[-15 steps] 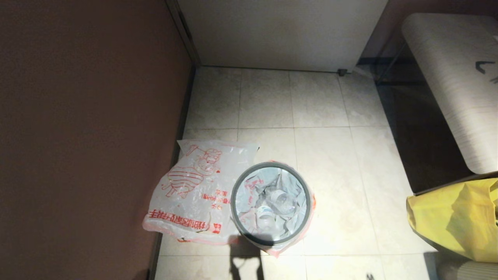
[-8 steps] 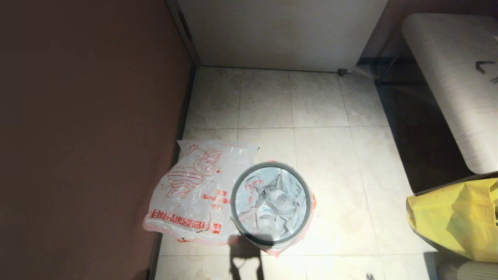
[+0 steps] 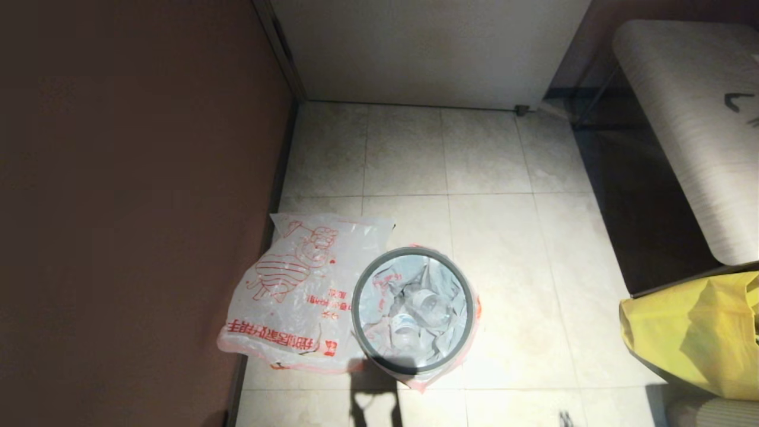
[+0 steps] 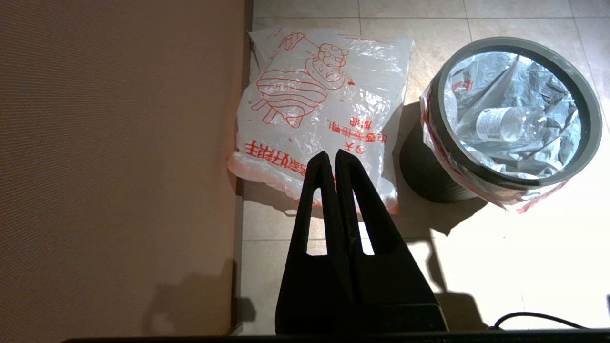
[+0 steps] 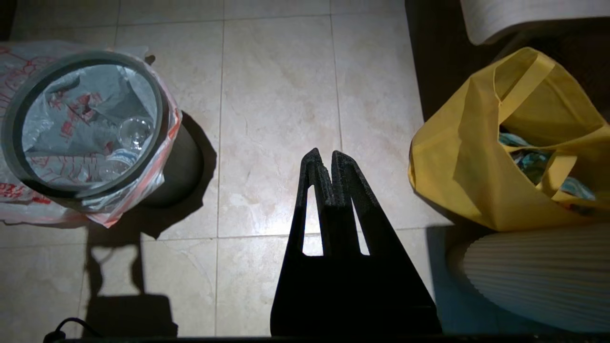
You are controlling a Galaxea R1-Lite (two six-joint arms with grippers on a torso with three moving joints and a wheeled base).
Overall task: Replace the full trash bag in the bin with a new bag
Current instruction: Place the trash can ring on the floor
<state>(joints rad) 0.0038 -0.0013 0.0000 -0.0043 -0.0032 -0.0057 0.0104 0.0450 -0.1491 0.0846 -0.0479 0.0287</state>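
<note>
The bin (image 3: pixel 413 312) stands on the tiled floor (image 3: pixel 504 249) low in the head view, at about 6 o'clock from the middle of the picture. The full bag (image 3: pixel 415 314) sits inside it, its top folded out over the grey rim, with clear bottles (image 3: pixel 424 308) lying in the bottom. The new bag (image 3: pixel 296 290) lies flat on the floor at the bin's 9 o'clock, its near edge tucked against the bin's wall and its far edge reaching the foot of the brown wall (image 3: pixel 130 207).

At the bin's 3 o'clock, well apart across bare tiles, a yellow bag (image 3: pixel 694 332) stands open with wrappers inside; a pale ribbed cylinder (image 5: pixel 538 276) sits just beside it, and a light wood-grain table (image 3: pixel 694 130) stands above it at about 1 o'clock. A white door (image 3: pixel 427 53) closes off the floor at 12 o'clock.

The left gripper (image 4: pixel 329 159) hangs above the floor with its fingers pressed together, holding nothing, its tips over the near edge of the new bag. The right gripper (image 5: pixel 325 157) is likewise closed and empty, over bare tiles between the bin and the yellow bag; only a sliver of it shows at the head view's bottom edge. Nothing lies between either gripper and the bin.
</note>
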